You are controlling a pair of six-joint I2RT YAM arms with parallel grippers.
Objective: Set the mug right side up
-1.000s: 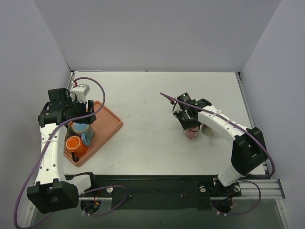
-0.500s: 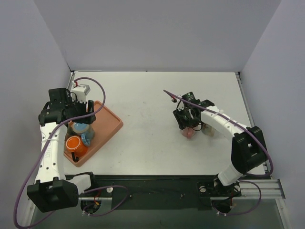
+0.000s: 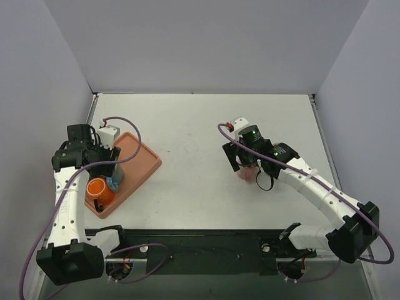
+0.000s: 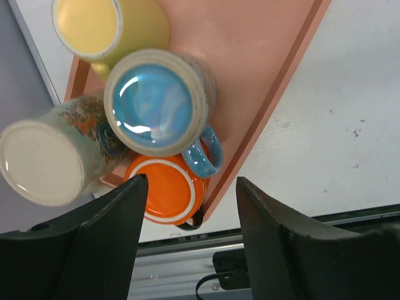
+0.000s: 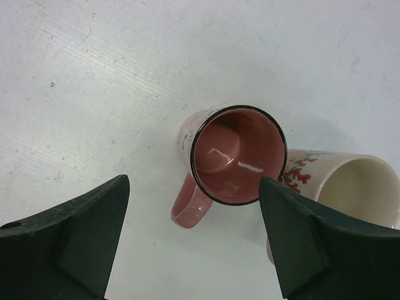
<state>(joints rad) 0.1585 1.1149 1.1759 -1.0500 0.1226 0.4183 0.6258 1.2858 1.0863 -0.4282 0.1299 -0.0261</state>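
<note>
A pink mug stands upright on the white table, mouth up, handle toward the near left. My right gripper hangs open above it, one finger on each side, touching nothing. From above, the pink mug peeks out beneath that gripper. My left gripper is open over the tray, above an orange mug and a blue mug, both bottom up.
A cream mug with a coral pattern stands mouth up, touching the pink mug's right side. The orange tray at the left also holds a yellow mug and a peacock-patterned mug.
My right gripper has opened and let go of the pink mug, which now stands on the table. The right arm swung, its base end moving right. The left gripper shifted slightly nearer.
</note>
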